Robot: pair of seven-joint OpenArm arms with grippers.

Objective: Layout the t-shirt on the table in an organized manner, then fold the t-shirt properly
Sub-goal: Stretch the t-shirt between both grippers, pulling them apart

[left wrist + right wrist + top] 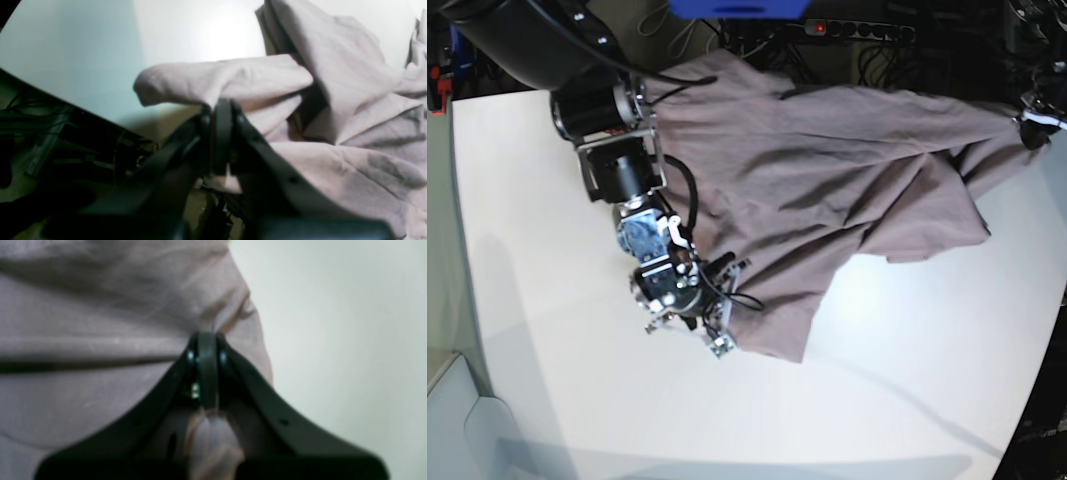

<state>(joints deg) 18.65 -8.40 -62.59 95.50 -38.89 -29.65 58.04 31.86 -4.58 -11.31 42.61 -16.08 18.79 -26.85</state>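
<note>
Item: t-shirt (847, 170), dusty mauve cloth, wrinkled and unfolded. Location: spread loosely over the far half of the bench (557, 400), running from the far-left area across to the far-right edge, with one lobe hanging down toward the middle of the bench. Deep creases and overlapping folds throughout; not laid flat.

Right gripper (717, 325): low over the bench at the near-left hem of the t-shirt. Fingers (207, 366) pressed together in the right wrist view, with a bunch of the cloth pinched between them and a twist of it showing behind the tips. View is blurred.

Left gripper (223, 133): at the far-right edge of the bench in the base view, where little of it shows. In the left wrist view its fingers are closed on a fold of the t-shirt, a scrap of cloth showing below the tips.

Bench: white, smooth, bare on its near half.

Surroundings: dark cables (757, 40) and a power strip (857, 30) beyond the far edge; a blue object (737, 8) at top centre.
</note>
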